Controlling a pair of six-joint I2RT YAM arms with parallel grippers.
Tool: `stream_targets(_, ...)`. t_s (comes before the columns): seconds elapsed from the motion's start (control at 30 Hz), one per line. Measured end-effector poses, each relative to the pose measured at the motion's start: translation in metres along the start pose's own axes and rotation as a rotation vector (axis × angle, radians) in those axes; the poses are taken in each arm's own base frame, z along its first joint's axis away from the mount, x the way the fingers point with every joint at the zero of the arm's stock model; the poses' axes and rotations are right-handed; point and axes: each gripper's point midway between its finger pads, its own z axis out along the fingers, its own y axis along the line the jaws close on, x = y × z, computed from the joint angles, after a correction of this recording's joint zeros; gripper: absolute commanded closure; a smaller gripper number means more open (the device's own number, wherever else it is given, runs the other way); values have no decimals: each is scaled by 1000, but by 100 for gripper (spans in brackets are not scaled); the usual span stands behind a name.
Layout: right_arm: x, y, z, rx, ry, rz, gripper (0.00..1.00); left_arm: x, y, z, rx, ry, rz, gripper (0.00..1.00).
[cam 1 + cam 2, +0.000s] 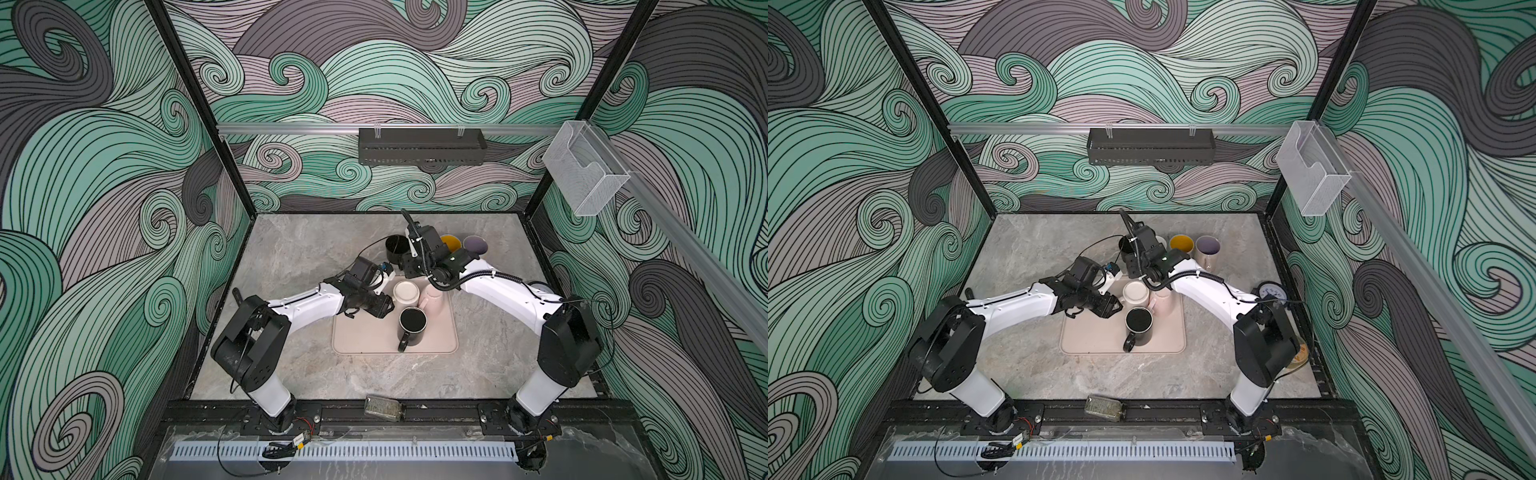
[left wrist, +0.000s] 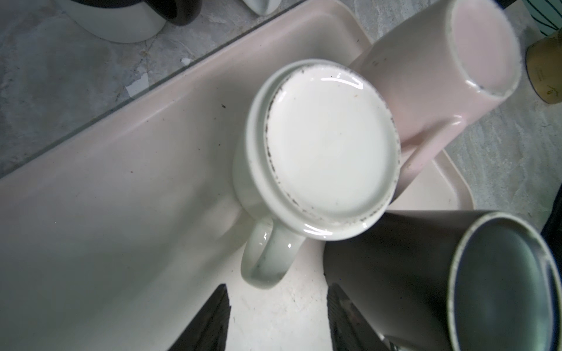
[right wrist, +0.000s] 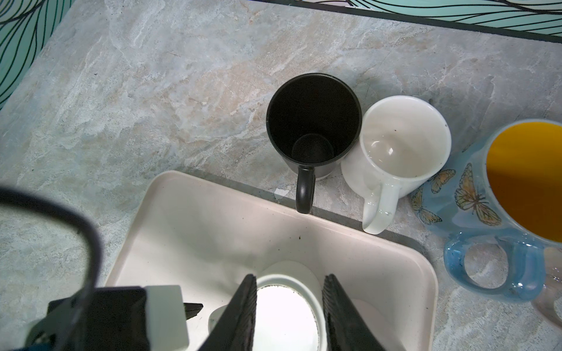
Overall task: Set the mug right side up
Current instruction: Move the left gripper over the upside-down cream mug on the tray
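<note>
Marble tabletop [image 1: 291, 249], pink tray [image 1: 357, 336]: white mug [image 2: 328, 152] base-up, turning not yet begun; left gripper [image 2: 278, 291] parted, empty, just short of its handle [image 2: 267, 258]; right gripper [image 3: 290, 276] parted, empty, overhead.

Bright, even overhead light, glare on the white mug [image 2: 328, 152], near fingers [image 2: 209, 322] perhaps out of focus.

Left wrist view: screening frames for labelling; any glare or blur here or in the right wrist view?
Left wrist view: glare arcs on the base of the white mug, dark mug soft. Right wrist view: fingers slightly soft, table sharp.
</note>
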Motion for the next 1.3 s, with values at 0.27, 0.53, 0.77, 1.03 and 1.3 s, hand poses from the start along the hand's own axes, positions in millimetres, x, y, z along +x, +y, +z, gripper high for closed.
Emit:
stream_targets(0.27,1,0,1,1,4,-1,62,-9,1,8,1,-4,17,50)
stream_targets(0.53,3,0,3,2,10,-2,62,-10,2,14,2,0,44,52)
stream_targets(0.77,6,1,7,-4,24,2,62,-8,3,20,3,14,70,60)
stream_targets(1.03,6,2,7,-9,25,6,62,-8,0,24,3,20,90,62)
stream_targets(1.3,6,0,8,-5,25,12,62,-10,3,27,-22,23,109,77)
